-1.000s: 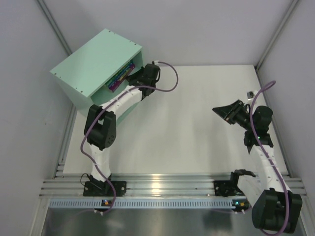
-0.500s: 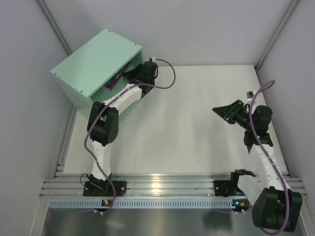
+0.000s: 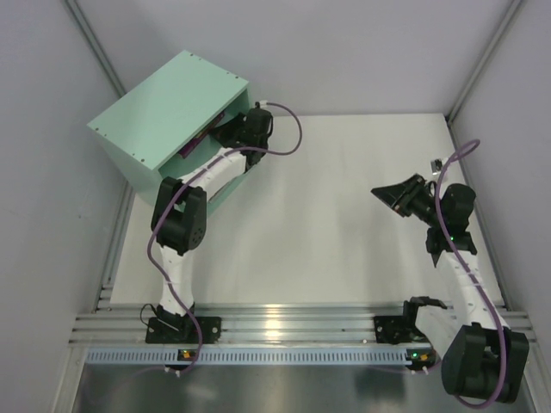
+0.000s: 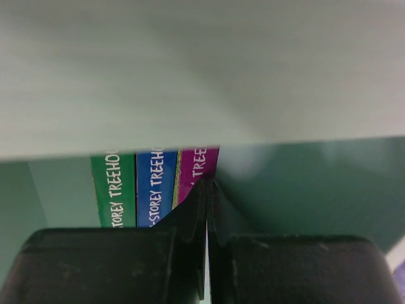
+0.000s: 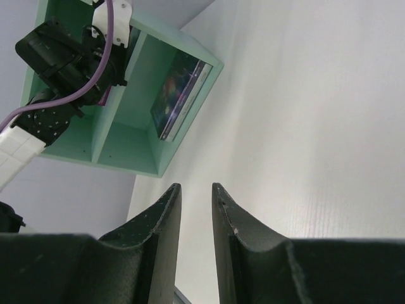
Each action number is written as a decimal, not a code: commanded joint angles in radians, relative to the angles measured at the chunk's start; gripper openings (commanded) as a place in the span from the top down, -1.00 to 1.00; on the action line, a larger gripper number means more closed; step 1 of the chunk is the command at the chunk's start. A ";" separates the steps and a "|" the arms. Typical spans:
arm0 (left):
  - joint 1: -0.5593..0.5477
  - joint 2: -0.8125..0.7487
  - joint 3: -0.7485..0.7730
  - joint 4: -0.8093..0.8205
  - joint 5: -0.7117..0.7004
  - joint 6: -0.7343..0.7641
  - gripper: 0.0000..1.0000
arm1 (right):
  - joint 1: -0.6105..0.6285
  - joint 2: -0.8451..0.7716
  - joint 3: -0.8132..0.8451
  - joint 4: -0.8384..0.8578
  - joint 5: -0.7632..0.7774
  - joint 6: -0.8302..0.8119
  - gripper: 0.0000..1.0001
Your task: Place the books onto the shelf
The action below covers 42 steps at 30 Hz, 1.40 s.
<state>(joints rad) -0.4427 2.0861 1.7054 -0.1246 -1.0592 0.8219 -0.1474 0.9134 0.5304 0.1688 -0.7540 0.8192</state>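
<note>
My left tool (image 4: 206,185) reaches into the shelf (image 3: 164,107) with its fingers pressed fully together, gripping nothing. Its tips sit right at the spine of the magenta book (image 4: 197,164), seemingly touching it. I judge the closed wedge is there to nudge that book flush beside the blue book (image 4: 155,183) and the green book (image 4: 114,190), 3 spines standing side by side. The galaxy book (image 5: 177,92) and another book stand in the other compartment, against its outer wall, so all 5 look shelved. My right tool (image 5: 195,188) hangs above the table (image 3: 344,198), fingers slightly parted, holding nothing.
</note>
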 commanded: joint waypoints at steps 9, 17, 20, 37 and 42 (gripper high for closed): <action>0.038 -0.106 -0.085 0.069 -0.068 -0.012 1.00 | -0.018 -0.001 -0.009 0.078 -0.004 -0.002 0.48; 0.064 -0.127 -0.096 0.045 -0.097 -0.035 1.00 | -0.018 -0.019 -0.013 0.078 -0.008 0.009 0.48; 0.073 -0.130 -0.098 0.031 -0.114 -0.046 1.00 | -0.020 -0.021 -0.013 0.078 -0.011 0.008 0.48; 0.081 -0.178 -0.289 0.336 -0.136 0.186 1.00 | -0.021 -0.015 -0.024 0.087 -0.010 0.008 0.48; 0.075 -0.173 -0.293 0.356 -0.143 0.186 1.00 | -0.024 -0.016 -0.021 0.087 -0.011 0.006 0.48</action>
<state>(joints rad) -0.4072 1.9385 1.4265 0.1551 -1.1427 0.9607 -0.1493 0.9100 0.5037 0.2005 -0.7582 0.8337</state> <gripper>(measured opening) 0.011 0.260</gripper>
